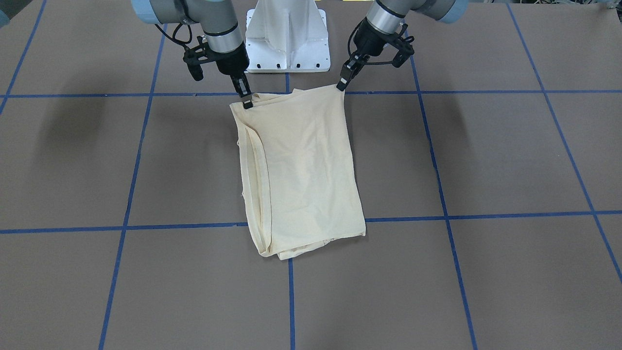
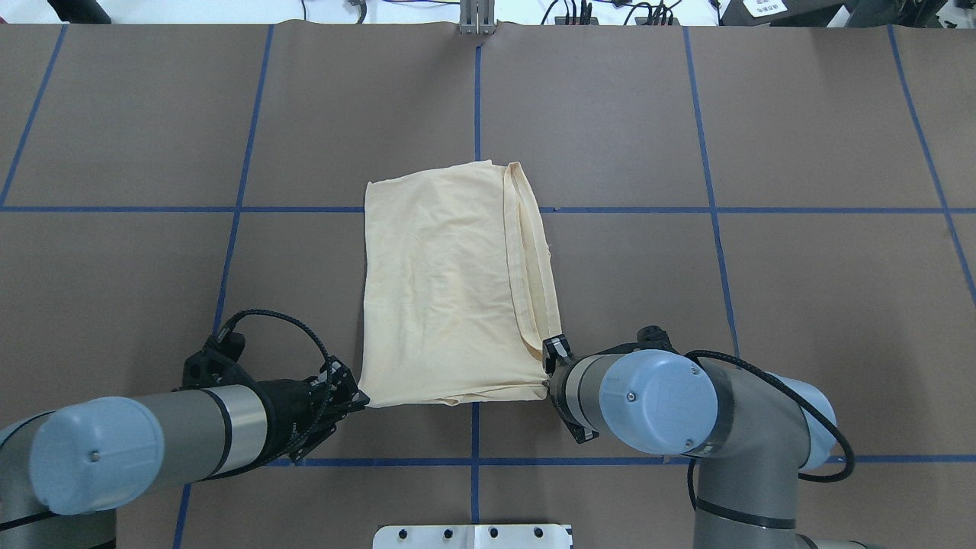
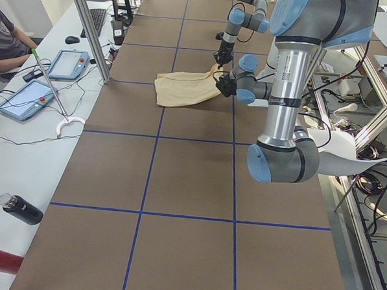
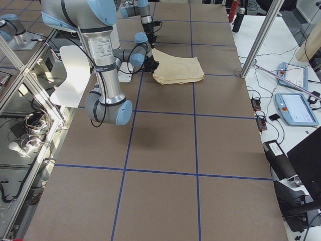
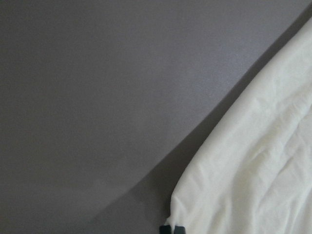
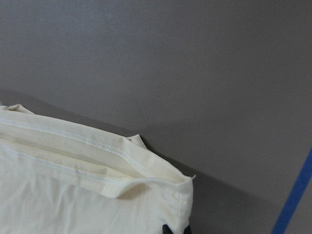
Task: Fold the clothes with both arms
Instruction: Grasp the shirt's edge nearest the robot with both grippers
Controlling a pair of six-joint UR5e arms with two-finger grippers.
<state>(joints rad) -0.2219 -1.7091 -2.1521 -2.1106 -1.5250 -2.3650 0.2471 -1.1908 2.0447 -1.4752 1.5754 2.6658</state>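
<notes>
The left fingers (image 1: 343, 79) and right fingers (image 1: 244, 95) are clamping near corners of the shirt (image 1: 301, 170) (part-folded on the bench (image 1: 486, 160)), apparently to carry another fold over.

Left pincer (image 1: 341, 86) and right pincer (image 1: 248, 102) held low, seemingly pinched closed.

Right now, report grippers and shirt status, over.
Both shut: left gripper on one base-side shirt corner, right gripper on the other. Shirt folded rectangular, base-side edge lifted off table. Nothing seen in the way.
</notes>
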